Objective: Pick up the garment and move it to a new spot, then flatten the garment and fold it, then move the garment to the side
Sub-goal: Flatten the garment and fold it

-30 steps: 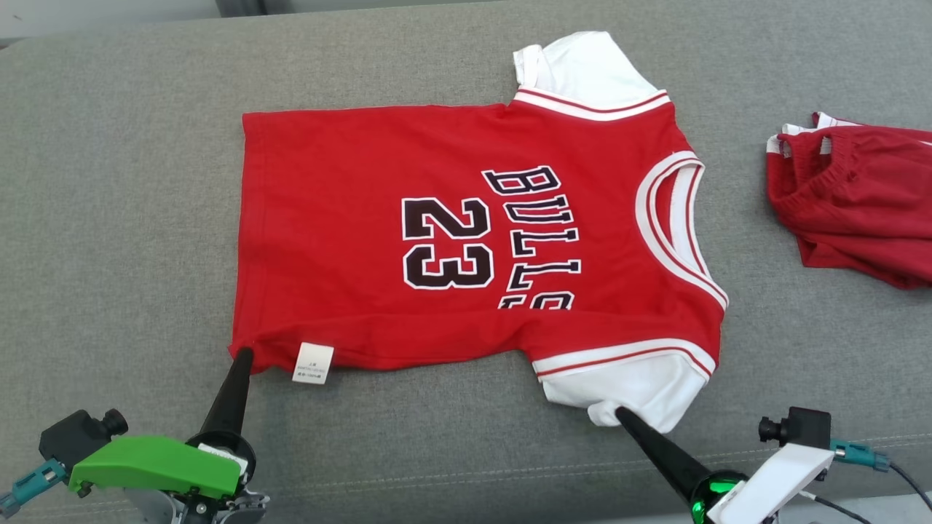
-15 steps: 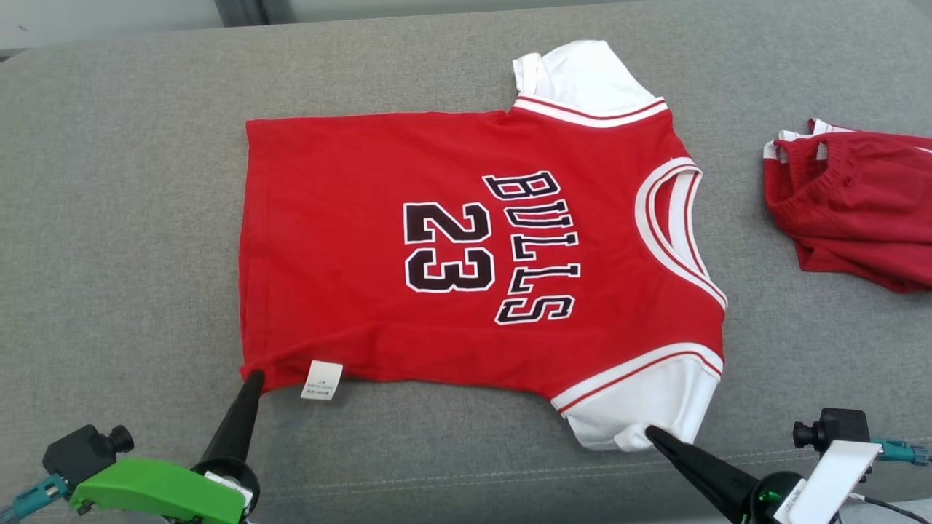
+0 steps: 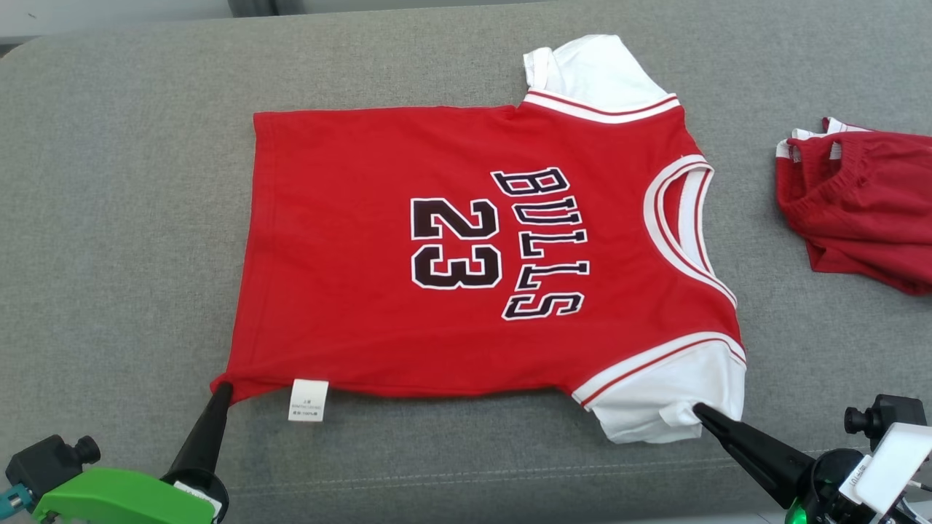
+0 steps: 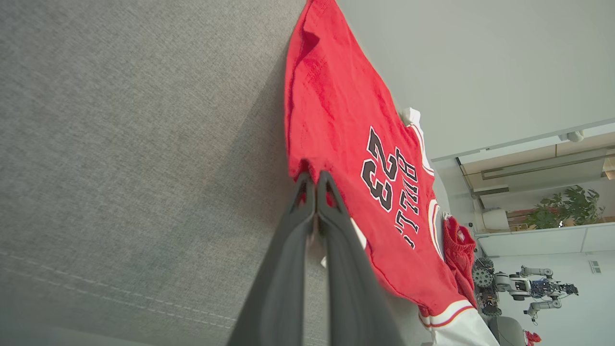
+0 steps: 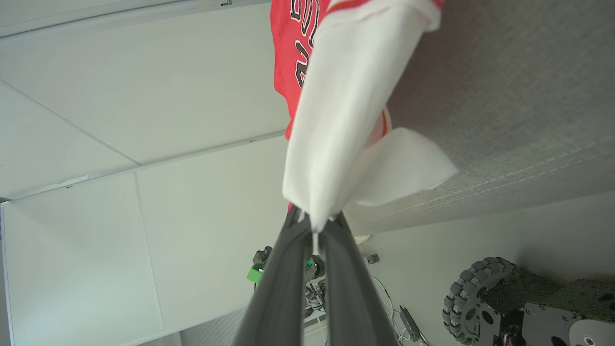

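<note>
A red jersey (image 3: 466, 247) with white sleeves, printed "BULLS 23", lies spread on the grey cushion (image 3: 124, 218), collar to the right. My left gripper (image 3: 222, 388) is shut on its near-left hem corner, beside the white care label (image 3: 307, 399); the left wrist view shows both fingers (image 4: 307, 197) pinching red cloth (image 4: 336, 110). My right gripper (image 3: 700, 412) is shut on the near white sleeve (image 3: 670, 397). In the right wrist view that sleeve (image 5: 341, 105) hangs from the closed fingertips (image 5: 314, 228).
A second red garment (image 3: 859, 204), shorts with white trim, lies crumpled at the right end of the cushion. Bare grey fabric stretches to the left of the jersey and along the near edge. Another robot (image 4: 523, 283) stands in the room behind.
Both grippers have pulled the jersey's near edge toward me and apart, unfolding it so the whole "BULLS" print shows and the cloth lies flatter. The head camera has shifted slightly.
</note>
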Robot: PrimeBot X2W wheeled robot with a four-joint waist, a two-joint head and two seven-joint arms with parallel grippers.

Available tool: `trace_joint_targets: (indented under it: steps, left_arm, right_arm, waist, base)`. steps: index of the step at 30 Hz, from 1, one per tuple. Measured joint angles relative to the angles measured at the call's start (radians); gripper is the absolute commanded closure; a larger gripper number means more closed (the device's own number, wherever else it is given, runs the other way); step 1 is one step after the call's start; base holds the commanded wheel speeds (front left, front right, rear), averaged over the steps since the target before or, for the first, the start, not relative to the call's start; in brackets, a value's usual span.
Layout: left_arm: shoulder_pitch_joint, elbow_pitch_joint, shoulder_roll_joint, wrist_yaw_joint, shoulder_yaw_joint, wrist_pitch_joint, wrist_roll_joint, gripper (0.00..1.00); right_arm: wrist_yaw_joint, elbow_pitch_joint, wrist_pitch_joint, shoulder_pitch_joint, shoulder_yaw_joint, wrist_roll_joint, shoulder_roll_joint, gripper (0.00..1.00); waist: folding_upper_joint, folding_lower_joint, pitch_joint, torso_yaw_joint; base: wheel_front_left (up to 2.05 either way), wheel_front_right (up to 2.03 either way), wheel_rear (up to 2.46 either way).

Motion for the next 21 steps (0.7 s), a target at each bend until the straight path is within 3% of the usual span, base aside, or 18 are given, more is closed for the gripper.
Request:
trace_joint_targets:
  steps: [12, 21]
  left_arm:
    - [0.013, -0.034, 0.022, 0.000, 0.014, 0.016, -0.011, 1.00]
    - [-0.047, -0.067, 0.069, 0.008, 0.016, 0.064, -0.006, 1.00]
  right_arm:
    - [0.000, -0.067, 0.007, 0.006, -0.086, 0.112, 0.002, 1.00]
    - [0.000, -0.089, -0.008, -0.025, -0.144, 0.177, 0.044, 1.00]
  waist:
    - [0.0000, 0.0000, 0.019, -0.011]
    - [0.0000, 0.0000, 0.062, -0.010]
  base:
    - [0.00, 0.00, 0.00]
    - [0.00, 0.00, 0.00]
